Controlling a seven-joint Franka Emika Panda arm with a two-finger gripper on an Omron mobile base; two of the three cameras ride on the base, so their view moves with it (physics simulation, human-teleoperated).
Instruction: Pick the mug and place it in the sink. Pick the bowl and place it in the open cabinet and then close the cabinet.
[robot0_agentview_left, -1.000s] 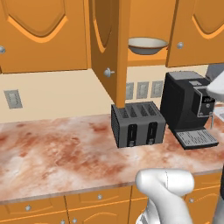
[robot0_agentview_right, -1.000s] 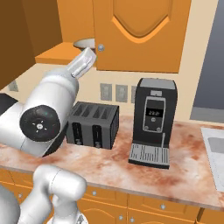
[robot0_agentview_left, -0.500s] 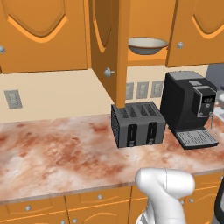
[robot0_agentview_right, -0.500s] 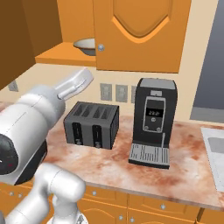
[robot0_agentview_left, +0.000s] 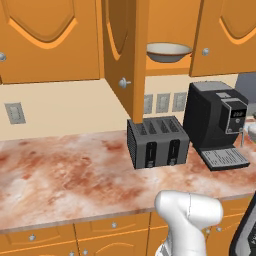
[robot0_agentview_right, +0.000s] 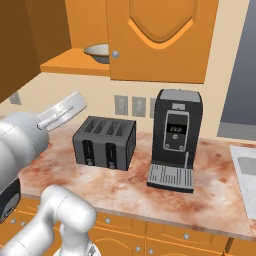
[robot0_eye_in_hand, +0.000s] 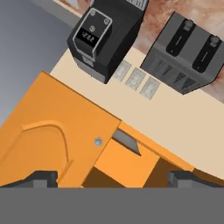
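The bowl (robot0_agentview_left: 169, 50) rests on the shelf of the open cabinet (robot0_agentview_left: 125, 55), whose door stands swung out toward me. In the right base view the bowl (robot0_agentview_right: 97, 51) sits on that shelf, left of a closed cabinet door (robot0_agentview_right: 157, 40). My gripper (robot0_eye_in_hand: 113, 179) is open with nothing between its fingertips (robot0_eye_in_hand: 41, 177). It looks at the cabinet from some distance, where a grey sliver of the bowl (robot0_eye_in_hand: 126, 142) shows beside a knobbed door (robot0_eye_in_hand: 98, 141). The sink's pale edge (robot0_agentview_right: 243, 170) shows at the far right. The mug is out of view.
A dark toaster (robot0_agentview_left: 157, 142) and a black coffee machine (robot0_agentview_left: 215, 122) stand on the marbled counter (robot0_agentview_left: 65, 175) under the cabinets. Wall outlets (robot0_agentview_left: 162, 102) sit behind them. My white arm (robot0_agentview_right: 30, 135) crosses the left of the right base view.
My arm has dropped down and back from the cabinet shelf over the last second. The bowl stays on the shelf and the door is still open.
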